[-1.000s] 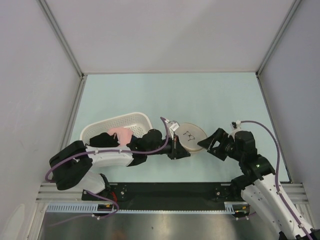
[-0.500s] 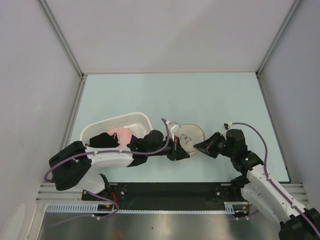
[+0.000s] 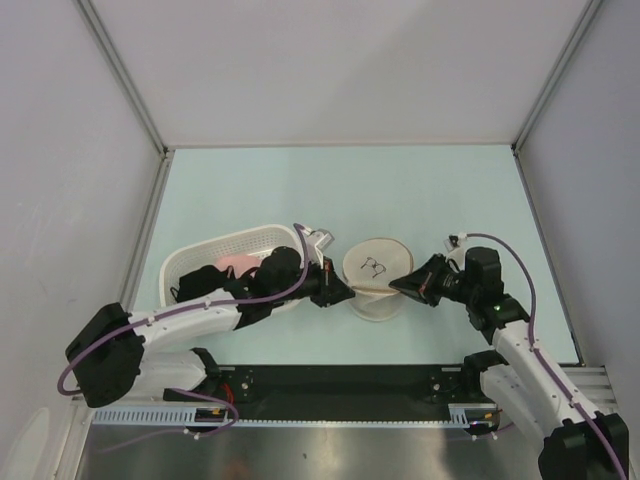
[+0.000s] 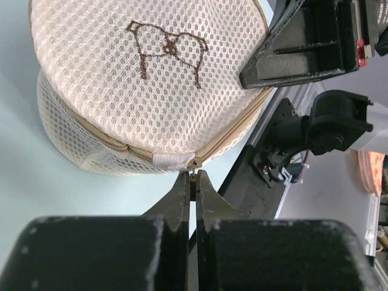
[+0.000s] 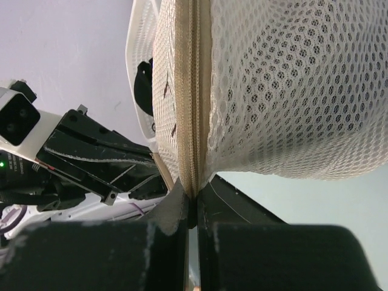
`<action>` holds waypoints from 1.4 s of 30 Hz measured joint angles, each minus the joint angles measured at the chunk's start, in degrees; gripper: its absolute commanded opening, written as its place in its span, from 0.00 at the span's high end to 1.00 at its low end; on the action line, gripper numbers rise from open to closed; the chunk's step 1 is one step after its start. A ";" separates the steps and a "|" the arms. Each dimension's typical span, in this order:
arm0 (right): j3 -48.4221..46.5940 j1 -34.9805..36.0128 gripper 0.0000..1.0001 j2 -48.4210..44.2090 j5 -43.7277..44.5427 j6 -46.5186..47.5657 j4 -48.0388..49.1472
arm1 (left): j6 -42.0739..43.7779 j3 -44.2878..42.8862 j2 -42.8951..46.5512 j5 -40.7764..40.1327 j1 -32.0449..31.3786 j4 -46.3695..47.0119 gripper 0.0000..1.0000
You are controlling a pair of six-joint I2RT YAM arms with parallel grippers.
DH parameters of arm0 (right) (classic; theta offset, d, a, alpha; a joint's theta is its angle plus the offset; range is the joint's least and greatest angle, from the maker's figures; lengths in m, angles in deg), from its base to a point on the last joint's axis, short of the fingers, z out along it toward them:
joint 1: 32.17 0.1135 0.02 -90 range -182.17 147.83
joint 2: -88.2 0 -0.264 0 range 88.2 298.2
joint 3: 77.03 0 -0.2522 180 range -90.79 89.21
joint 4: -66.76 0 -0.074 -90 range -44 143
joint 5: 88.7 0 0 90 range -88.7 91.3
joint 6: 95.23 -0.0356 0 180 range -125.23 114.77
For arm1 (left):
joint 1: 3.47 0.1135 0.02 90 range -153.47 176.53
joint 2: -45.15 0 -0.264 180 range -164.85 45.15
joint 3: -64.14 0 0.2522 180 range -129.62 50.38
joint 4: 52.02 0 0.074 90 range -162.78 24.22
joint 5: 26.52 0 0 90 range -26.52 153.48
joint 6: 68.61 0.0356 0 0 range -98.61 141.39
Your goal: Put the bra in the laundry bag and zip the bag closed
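Item: round cream mesh laundry bag (image 3: 375,268).
Left jaws: shut, pinching zip pull (image 4: 193,175).
Right jaws: shut on rim seam (image 5: 193,121).
Method: right anchors rim; left draws pull steadily along it.

A white perforated plastic basket (image 3: 225,243) sits at the left of the pale teal surface (image 3: 420,190), near its front edge. Inside it lie 3 items: a pink garment (image 3: 238,262) and, just beside it, a dark cloth (image 3: 197,281) and a navy one. Plain white walls (image 3: 330,70) enclose the surface on 3 sides.
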 measured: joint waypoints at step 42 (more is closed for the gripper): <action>-22.93 -5.05 0.00 34.01 -8.55 6.12 17.31 | 4.46 2.34 34.01 -1.51 8.07 -17.99 0.30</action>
